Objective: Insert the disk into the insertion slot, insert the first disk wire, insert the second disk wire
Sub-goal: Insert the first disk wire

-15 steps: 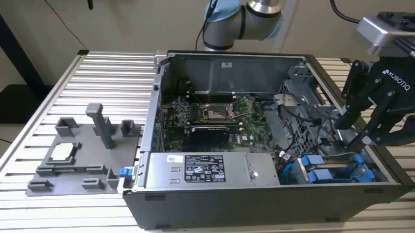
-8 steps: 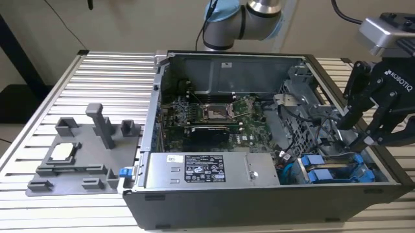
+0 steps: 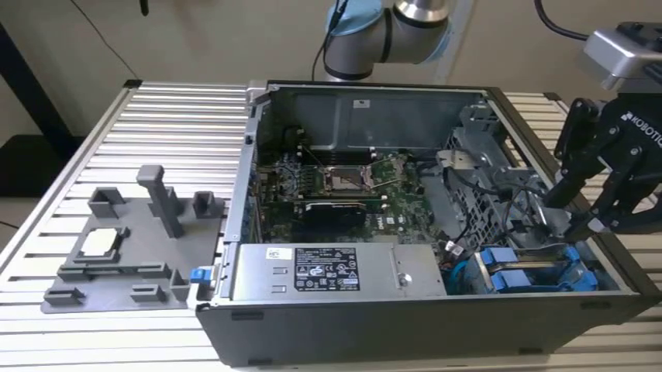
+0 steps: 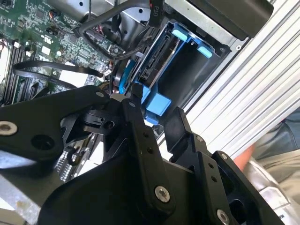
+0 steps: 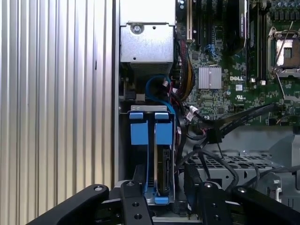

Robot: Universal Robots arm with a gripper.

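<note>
Exterior view, right edge: my gripper [image 3: 572, 217] hangs spread and empty just above the drive bay, placed there, I judge, to reach the loose cables [image 3: 520, 221] beside it. At lower right the disk [image 3: 512, 280] sits in its slot [image 3: 532, 267], carrier tabs up.

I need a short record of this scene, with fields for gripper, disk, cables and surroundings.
gripper: over the drive cage, jaws open, holding nothing
disk: in a blue frame, standing in the cage
cables: black, lying loose beside the cage
surroundings: open computer case on a slatted metal table
</note>
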